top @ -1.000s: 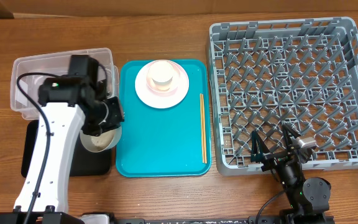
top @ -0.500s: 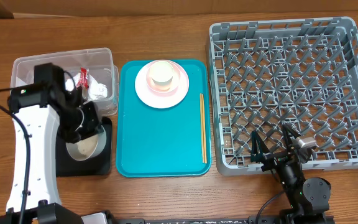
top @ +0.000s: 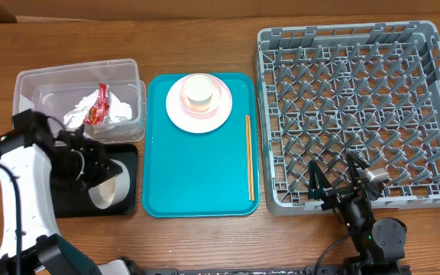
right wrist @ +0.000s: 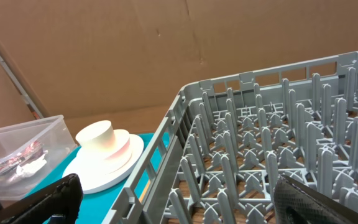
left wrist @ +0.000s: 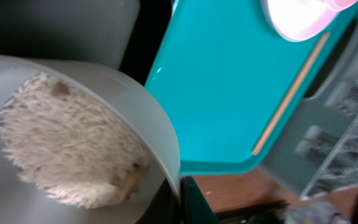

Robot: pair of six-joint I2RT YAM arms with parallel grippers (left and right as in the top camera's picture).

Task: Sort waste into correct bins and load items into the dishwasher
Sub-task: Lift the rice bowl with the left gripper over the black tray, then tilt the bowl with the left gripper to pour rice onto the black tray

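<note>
Snugly in left hand [left wrist: 180,196], tilted bowl [left wrist: 120,99]

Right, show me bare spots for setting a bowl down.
Free: the teal tray below the plate, left of the chopsticks; the whole rack. Crowded: the tub, with napkin and wrapper; the black tray, under the bowl.

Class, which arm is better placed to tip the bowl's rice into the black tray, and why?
The left arm. Its jaws are shut on the bowl, tilted over the black tray; the right arm sits far off at the dish rack, jaws open.
</note>
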